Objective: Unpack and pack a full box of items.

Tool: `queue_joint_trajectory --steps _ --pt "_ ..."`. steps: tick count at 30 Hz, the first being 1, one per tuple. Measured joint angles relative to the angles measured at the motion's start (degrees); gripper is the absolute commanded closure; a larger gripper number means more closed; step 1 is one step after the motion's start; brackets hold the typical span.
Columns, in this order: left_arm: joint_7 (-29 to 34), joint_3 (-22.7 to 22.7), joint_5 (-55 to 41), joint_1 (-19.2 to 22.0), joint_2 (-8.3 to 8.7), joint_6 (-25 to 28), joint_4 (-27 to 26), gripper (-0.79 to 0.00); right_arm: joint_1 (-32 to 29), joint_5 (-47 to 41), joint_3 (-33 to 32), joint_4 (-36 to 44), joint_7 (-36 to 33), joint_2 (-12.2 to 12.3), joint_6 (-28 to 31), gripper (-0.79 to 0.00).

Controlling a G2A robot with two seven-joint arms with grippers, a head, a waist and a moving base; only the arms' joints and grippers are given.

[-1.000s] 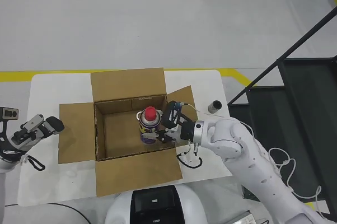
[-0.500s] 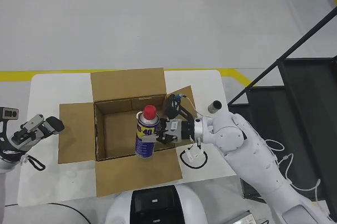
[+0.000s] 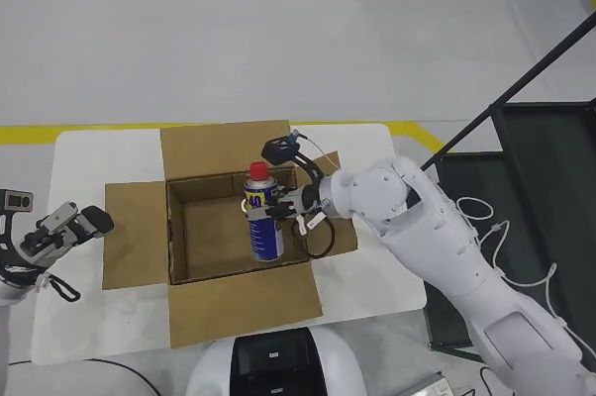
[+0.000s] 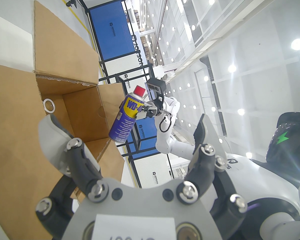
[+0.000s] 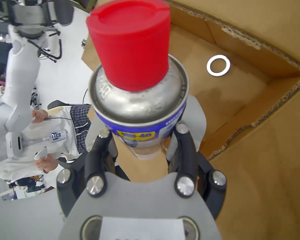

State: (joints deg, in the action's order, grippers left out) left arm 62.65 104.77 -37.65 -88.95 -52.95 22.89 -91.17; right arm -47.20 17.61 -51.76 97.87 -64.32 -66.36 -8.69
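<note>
The cardboard box (image 3: 211, 243) sits mid-table, its flaps folded out over the white table (image 3: 110, 158). The right gripper (image 3: 296, 210) pinches the spray can (image 3: 265, 230) by its upper body, roughly upright, over the box near its right wall. The left gripper (image 3: 85, 221) hangs spread and empty by the table's left edge. Packing is under way: the can is not yet set down in the box. The left wrist view shows the can's base at about rim height, which is hard to judge from above. The right wrist view picks out a small metal ring (image 5: 218, 65) on the box floor near a corner.
</note>
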Motion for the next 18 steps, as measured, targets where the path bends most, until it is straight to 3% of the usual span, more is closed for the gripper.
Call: queue_joint_trajectory --steps 6,18 --pt "0.00 0.00 0.00 0.00 0.00 0.00 0.00 -0.785 3.24 1.90 4.11 -4.85 -0.57 -1.21 -5.14 0.000" --pt "0.00 0.00 0.00 0.00 0.00 0.00 0.00 -0.785 8.50 4.96 13.16 -13.64 -1.34 -4.46 -8.55 0.000"
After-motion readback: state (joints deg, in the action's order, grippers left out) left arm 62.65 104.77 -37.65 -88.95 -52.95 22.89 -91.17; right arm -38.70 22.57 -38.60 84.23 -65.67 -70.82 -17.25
